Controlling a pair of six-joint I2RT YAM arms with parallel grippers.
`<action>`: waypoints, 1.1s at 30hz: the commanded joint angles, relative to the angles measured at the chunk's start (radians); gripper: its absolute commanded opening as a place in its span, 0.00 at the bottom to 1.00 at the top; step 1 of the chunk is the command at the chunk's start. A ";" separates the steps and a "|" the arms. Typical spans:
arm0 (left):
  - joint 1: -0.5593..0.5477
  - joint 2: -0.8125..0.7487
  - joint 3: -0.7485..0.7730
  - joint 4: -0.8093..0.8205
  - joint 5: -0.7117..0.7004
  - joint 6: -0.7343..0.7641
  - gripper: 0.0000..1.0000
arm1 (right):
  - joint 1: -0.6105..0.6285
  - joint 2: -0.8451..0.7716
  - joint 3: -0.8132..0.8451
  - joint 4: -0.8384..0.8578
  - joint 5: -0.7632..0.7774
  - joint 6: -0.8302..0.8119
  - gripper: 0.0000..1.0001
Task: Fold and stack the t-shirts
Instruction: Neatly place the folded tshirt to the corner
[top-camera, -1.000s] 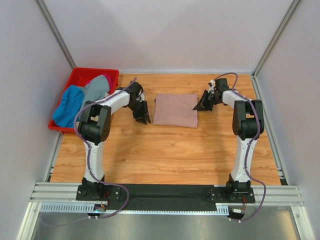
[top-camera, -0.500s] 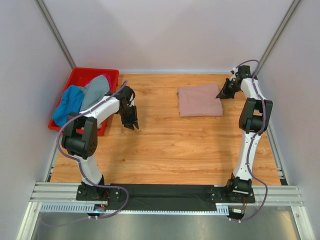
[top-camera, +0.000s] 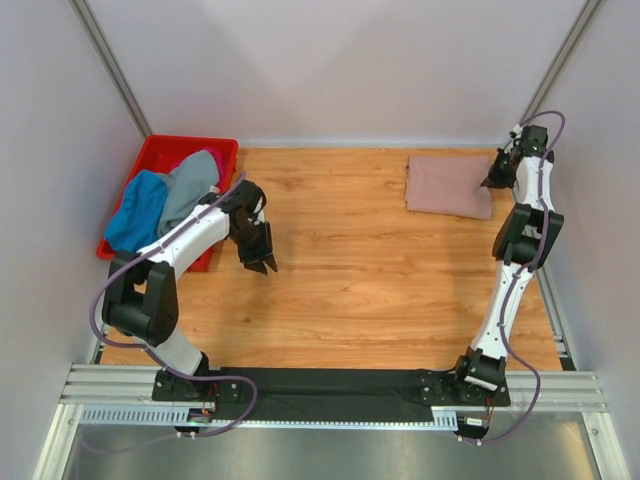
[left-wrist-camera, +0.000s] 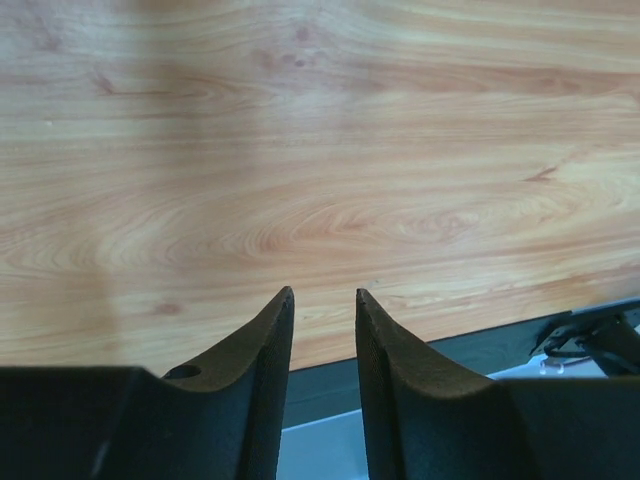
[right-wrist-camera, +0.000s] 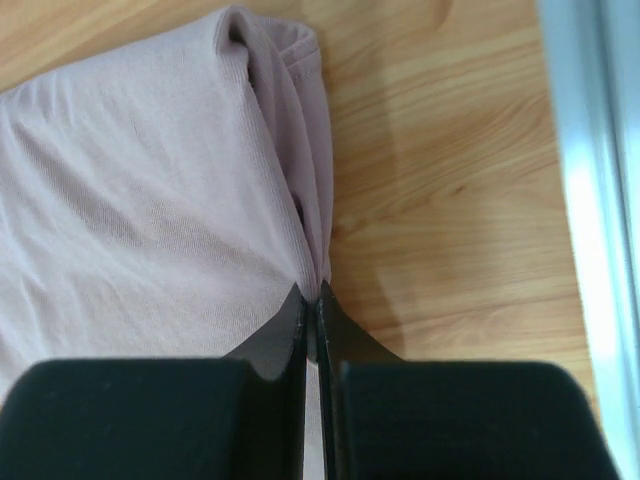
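Observation:
A folded dusty-pink t-shirt (top-camera: 449, 186) lies flat at the table's far right. My right gripper (top-camera: 491, 179) is at its right edge, shut on a pinch of the pink cloth (right-wrist-camera: 150, 220) with its jaws pressed together. The gripper tips (right-wrist-camera: 311, 291) meet on the folded hem. Blue (top-camera: 137, 208), grey (top-camera: 190, 185) and magenta (top-camera: 212, 158) t-shirts lie heaped in the red crate (top-camera: 153, 153) at far left. My left gripper (top-camera: 261, 262) hangs over bare wood just right of the crate, its fingertips (left-wrist-camera: 322, 294) apart with nothing between them.
A metal frame post (top-camera: 527, 100) and the right rail (right-wrist-camera: 600, 200) run close beside the right gripper. The table's near edge and a black mat (left-wrist-camera: 460, 345) show below the left gripper. White enclosure walls stand on three sides.
My right gripper has dragged the folded pink t-shirt from the table's middle to the far right corner. My left arm swung back toward the near left, empty.

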 joint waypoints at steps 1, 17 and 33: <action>-0.001 -0.029 0.065 -0.044 -0.031 -0.022 0.38 | -0.007 -0.010 0.037 0.140 0.079 -0.048 0.00; -0.017 0.154 0.254 -0.070 -0.054 -0.057 0.39 | -0.045 0.047 0.077 0.352 0.108 -0.040 0.12; -0.024 -0.056 0.472 -0.078 -0.062 0.133 0.58 | 0.059 -0.534 -0.271 0.318 0.125 0.337 1.00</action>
